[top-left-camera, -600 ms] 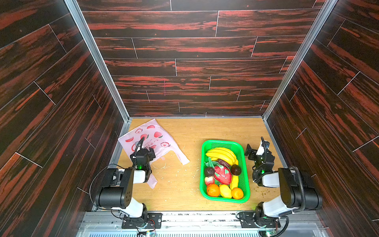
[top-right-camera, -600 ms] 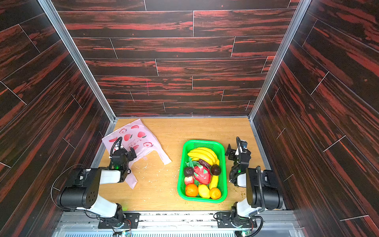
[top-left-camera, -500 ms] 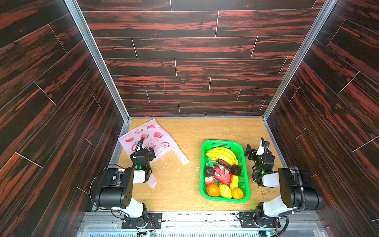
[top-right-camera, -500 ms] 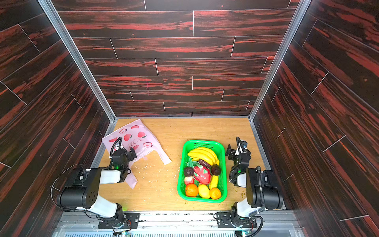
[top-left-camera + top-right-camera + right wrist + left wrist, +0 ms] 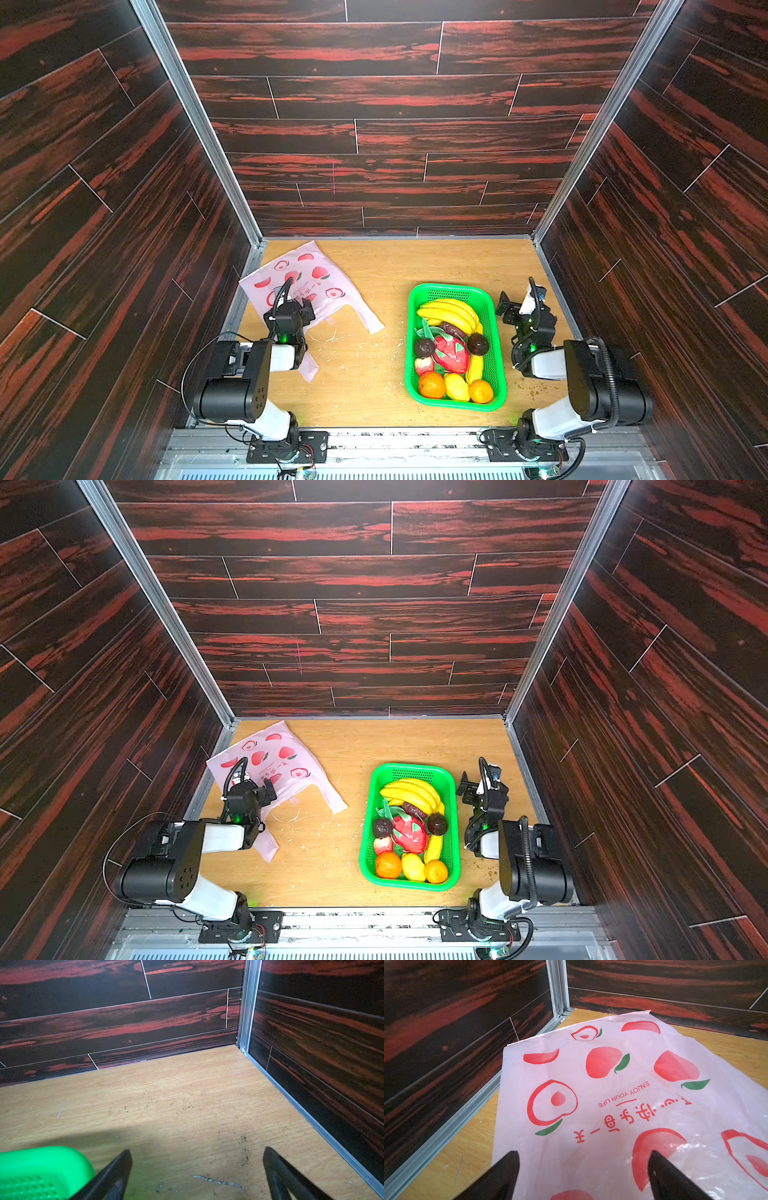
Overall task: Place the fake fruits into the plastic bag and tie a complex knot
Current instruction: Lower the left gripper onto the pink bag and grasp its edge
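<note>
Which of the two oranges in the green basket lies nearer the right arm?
The orange beside the single banana; the lemon separates it from the other orange.

Bright light falls from above onto the wooden floor (image 5: pixel 415 270). The dark walls (image 5: pixel 374 104) look dim. In the left wrist view the plastic bag (image 5: pixel 612 1109) shines with white glare. In the right wrist view the green basket (image 5: pixel 41 1167) looks blurry, and a soft shadow lies beside it.
</note>
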### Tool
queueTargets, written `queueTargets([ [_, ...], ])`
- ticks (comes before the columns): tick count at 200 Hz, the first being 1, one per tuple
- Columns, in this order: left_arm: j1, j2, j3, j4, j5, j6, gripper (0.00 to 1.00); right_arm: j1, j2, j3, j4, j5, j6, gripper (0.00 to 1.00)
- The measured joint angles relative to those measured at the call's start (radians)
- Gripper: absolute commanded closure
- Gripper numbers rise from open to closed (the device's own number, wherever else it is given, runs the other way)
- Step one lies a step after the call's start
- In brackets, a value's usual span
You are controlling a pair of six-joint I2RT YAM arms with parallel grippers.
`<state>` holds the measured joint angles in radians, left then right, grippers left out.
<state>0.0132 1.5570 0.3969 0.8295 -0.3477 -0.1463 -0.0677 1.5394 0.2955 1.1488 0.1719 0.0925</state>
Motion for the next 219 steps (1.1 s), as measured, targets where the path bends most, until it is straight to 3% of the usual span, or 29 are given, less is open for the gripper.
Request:
queueTargets([
  [72,0.000,0.000,-0.002,0.007,0.000,0.000,0.01,0.000,-0.009,-0.005,-0.006,0.002,0.001,0.01],
  [108,0.000,-0.119,-0.052,-0.003,0.003,0.002,0.01,0.000,-0.203,-0.027,-0.145,0.025,0.015,0.01],
  [131,0.000,-0.324,-0.010,-0.188,0.030,0.006,0.06,0.000,-0.380,0.008,-0.323,0.037,0.071,0.01],
  [164,0.001,-0.527,0.183,-0.476,0.124,0.006,0.12,0.000,-0.575,0.103,-0.594,-0.029,0.195,0.01],
  [191,-0.005,-0.605,0.246,-0.644,0.198,0.002,0.15,0.000,-0.696,0.167,-0.782,-0.146,0.279,0.01],
  [219,-0.055,-0.594,0.275,-0.826,0.216,0.020,0.16,0.000,-0.789,0.262,-0.995,-0.272,0.314,0.01],
])
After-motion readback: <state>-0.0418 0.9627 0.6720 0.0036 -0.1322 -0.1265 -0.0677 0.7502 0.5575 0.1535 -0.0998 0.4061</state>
